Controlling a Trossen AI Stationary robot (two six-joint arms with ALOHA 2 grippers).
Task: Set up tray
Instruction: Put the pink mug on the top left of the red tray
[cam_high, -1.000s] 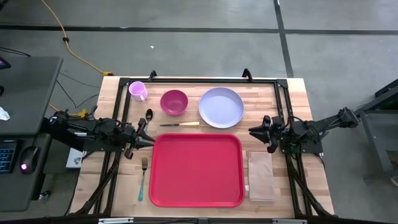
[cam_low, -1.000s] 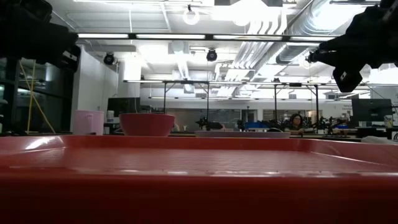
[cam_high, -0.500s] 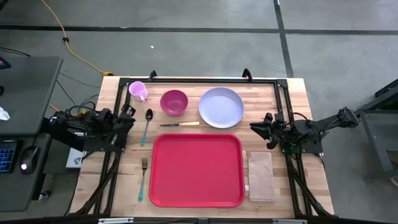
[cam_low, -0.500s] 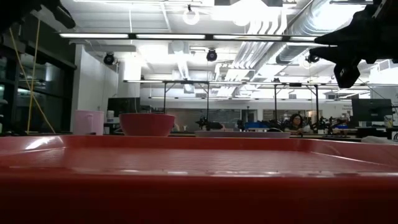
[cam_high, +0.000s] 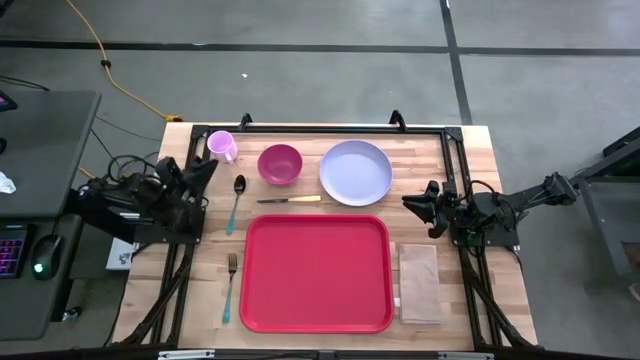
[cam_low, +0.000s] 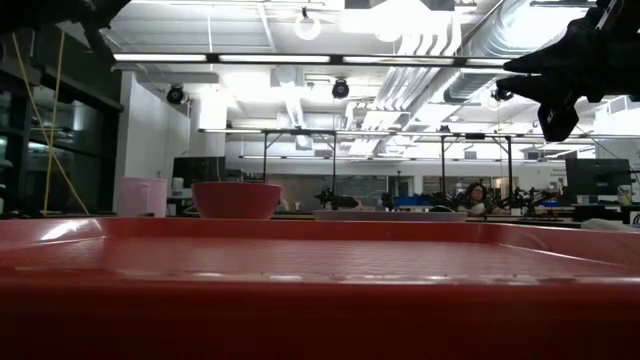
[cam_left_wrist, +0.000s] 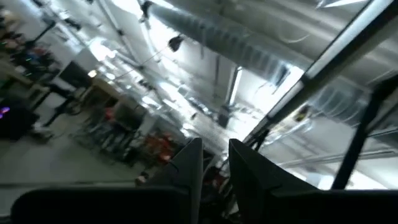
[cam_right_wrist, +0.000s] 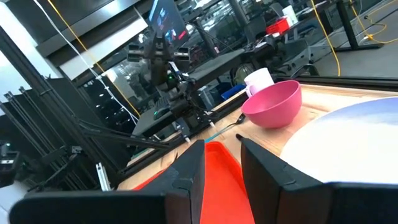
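**A:** ok so where's everything sitting?

**B:** The red tray (cam_high: 315, 273) is laid flat in the middle of the wooden table (cam_high: 470, 155), toward the near edge, and nothing is seen on it. In the low view its rim (cam_low: 320, 232) fills the whole foreground. A fork (cam_high: 230, 286) is found just beside its left edge, and a tan napkin (cam_high: 420, 284) just beside its right edge.

**A:** and behind it?

**B:** A row is lined up along the far side: pink cup (cam_high: 222, 146), pink bowl (cam_high: 280, 163), pale lavender plate (cam_high: 356, 172). A spoon (cam_high: 236, 201) and a yellow-handled knife (cam_high: 290, 200) are placed between that row and the tray.

**A:** grippers?

**B:** The left gripper (cam_high: 203, 170) is held up at the table's left edge, near the cup, tilted toward the ceiling. Its fingers (cam_left_wrist: 185, 168) are parted by a narrow gap and nothing is gripped. The right gripper (cam_high: 418, 203) is hung over the right side, between plate and napkin, aimed across the table. Its fingers (cam_right_wrist: 190, 168) are also slightly apart, and nothing is held.
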